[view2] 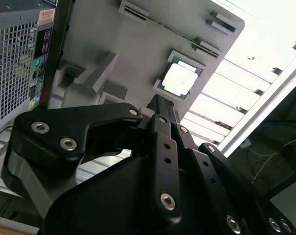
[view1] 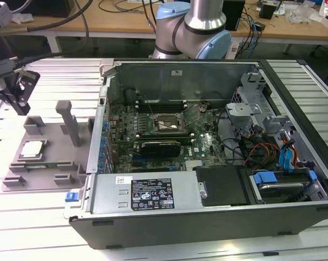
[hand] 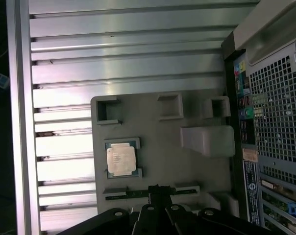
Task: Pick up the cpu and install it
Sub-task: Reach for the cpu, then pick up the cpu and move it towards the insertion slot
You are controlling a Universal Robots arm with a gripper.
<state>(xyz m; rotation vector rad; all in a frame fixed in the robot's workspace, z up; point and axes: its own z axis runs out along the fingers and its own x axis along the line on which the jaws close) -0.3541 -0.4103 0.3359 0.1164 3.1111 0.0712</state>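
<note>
At upper left of exterior view, you have black gripper (view1: 21, 109) hanging above grey plastic tray (view1: 58, 149), clear of it. Fingers pressed together in both wrist views, pinching nothing. Small square cpu with pale silver top (view1: 32, 149) lies flat in tray recess, lower left of exterior view, untouched. Open dark computer case (view1: 207, 228) sits just beside tray, toward exterior view's right.

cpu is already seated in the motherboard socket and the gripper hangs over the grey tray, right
Not quite: the cpu lies in its recess on the grey tray, beside the computer case, not in the motherboard socket; the first wrist view shows it. The gripper does hang over the grey tray.
</note>
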